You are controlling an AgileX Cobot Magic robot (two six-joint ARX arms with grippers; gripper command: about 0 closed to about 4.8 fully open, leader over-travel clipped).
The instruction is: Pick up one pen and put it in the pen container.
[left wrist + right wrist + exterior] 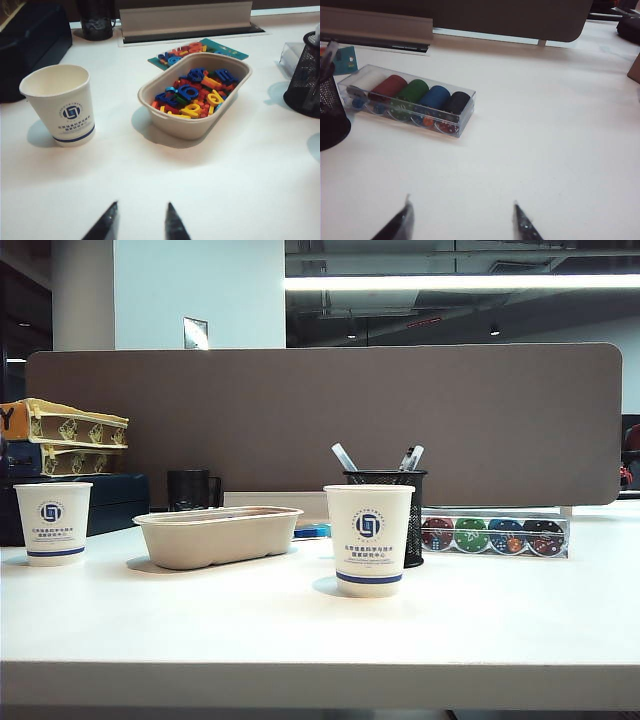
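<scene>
A white desk [500, 620] stands before a brown partition. The exterior view shows a black mesh pen container [413, 554] holding pens [344, 457] behind a paper cup [368, 538], with neither gripper visible. Only the left wrist view reveals colored plastic letters filling the tray [200, 127]. The left gripper [141, 220] and right gripper [462, 217] both hover parted, empty. The right wrist view shows poker chips in a clear case [407, 100].
</scene>
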